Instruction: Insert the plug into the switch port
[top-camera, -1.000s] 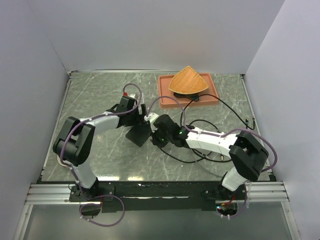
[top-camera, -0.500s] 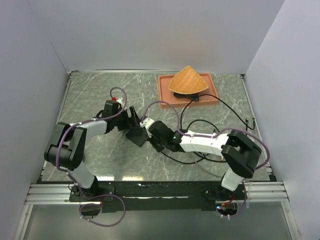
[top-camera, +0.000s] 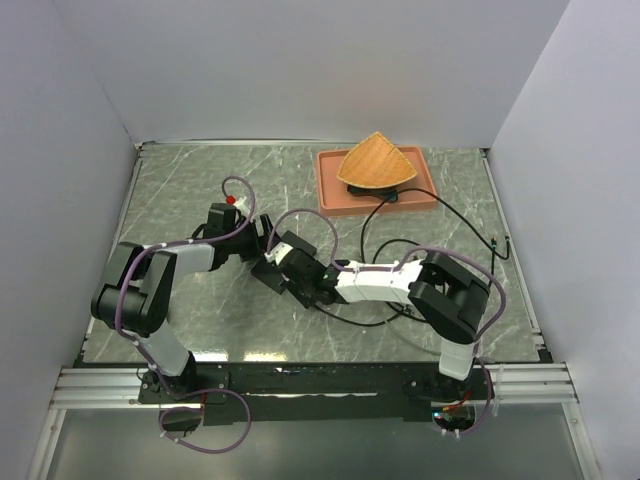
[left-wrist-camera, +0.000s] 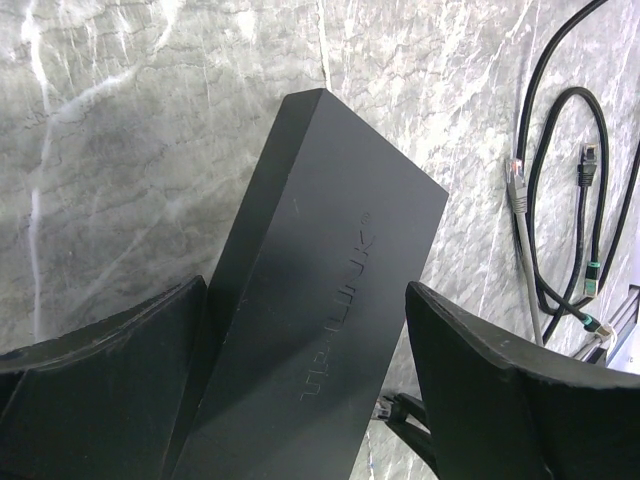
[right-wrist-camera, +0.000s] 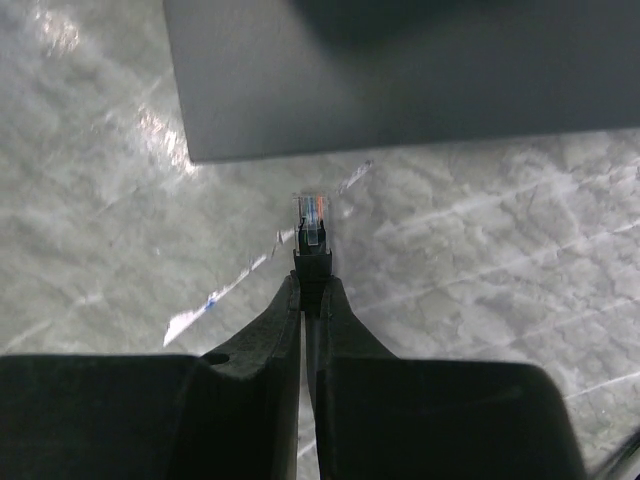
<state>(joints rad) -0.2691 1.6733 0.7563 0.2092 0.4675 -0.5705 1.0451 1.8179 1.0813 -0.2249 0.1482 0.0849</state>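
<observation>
**A:** Plug (right-wrist-camera: 311, 220) first. Which way?

**B:** Straight out of the right hand (right-wrist-camera: 308, 285), long axis in line with the fingers. Tip aimed at the near edge of the black box (right-wrist-camera: 400, 70). Just short of that edge, not touching, over bare desk (right-wrist-camera: 480, 260).

**A:** And looks like?

**B:** Clear tip with coloured wires inside, black boot behind. Pinched by the boot, right hand closed narrow around it.

**A:** Switch port?

**B:** Cannot be made out. Only a flat dark face and one corner in the right wrist view.

**A:** Lie of the box?

**B:** Mid-desk from above, between the two hands, long axis on a slant. Matte black, raised lettering along the top. Not gripped by the open left hand (left-wrist-camera: 305, 290), one finger beside each long side.

**A:** Around it?

**B:** Loose leads on the desk beside the box: a grey cable (left-wrist-camera: 520, 230) with a clear end, and a looped black cable (left-wrist-camera: 543, 150). At the far side, well apart, a terracotta tray (top-camera: 325, 185) carrying an orange wedge-shaped piece (top-camera: 375, 162). Nothing between plug tip and box edge.
</observation>
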